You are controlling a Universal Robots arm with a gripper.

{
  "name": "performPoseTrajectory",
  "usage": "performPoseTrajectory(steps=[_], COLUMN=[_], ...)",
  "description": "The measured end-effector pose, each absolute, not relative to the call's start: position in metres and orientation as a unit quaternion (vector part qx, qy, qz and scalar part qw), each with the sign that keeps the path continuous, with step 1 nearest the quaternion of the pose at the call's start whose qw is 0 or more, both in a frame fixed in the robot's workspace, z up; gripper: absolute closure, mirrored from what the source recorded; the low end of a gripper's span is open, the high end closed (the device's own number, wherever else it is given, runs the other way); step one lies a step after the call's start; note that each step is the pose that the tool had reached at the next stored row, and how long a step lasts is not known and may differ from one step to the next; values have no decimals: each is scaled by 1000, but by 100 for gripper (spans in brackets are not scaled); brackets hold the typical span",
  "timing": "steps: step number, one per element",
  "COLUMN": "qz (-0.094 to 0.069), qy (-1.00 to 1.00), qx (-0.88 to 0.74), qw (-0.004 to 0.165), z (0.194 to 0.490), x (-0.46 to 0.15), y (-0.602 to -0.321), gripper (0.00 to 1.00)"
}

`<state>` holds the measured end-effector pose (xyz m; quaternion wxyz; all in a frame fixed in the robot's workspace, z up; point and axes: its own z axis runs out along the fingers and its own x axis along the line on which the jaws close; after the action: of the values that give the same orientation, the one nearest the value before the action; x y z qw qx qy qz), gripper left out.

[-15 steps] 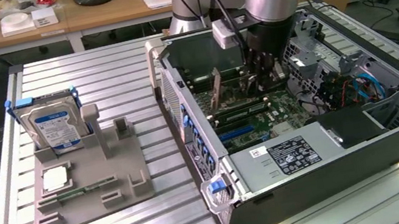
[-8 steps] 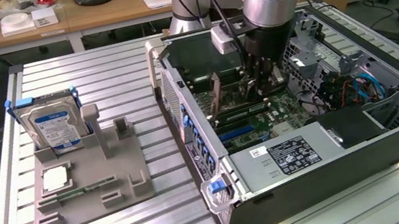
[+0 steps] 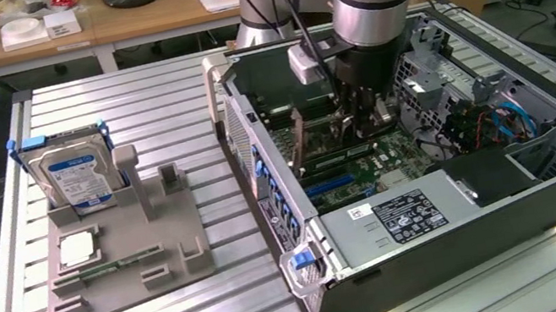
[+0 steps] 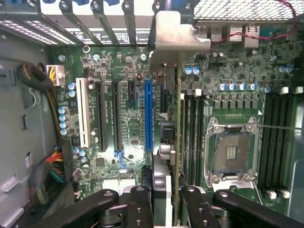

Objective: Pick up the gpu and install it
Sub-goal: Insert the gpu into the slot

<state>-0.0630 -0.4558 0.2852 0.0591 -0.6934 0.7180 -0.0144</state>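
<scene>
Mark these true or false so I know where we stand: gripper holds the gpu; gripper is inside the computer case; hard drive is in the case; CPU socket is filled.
1. The gripper holds the gpu edge-on above the motherboard. True.
2. The gripper is inside the open computer case. True.
3. The hard drive lies in the case. False: it stands upright on the grey holder outside.
4. The CPU socket is filled. False: it is empty.

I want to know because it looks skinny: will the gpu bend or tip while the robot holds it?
Probably stiff: the gpu has a metal bracket. It likely tips easily, standing edge-on between the gripper fingers. Probably fragile.
</scene>
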Motion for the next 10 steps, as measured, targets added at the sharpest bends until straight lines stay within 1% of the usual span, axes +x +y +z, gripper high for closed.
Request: performPoseTrajectory(steps=[3,6,10], qz=[-15,-18,-11], qy=[718,718,719], qx=[-693,-694,-694], qw=[59,53,45], z=[284,282,279], x=[-65,-65,-65], y=[-459,-459,-459], gripper=[72,72,72])
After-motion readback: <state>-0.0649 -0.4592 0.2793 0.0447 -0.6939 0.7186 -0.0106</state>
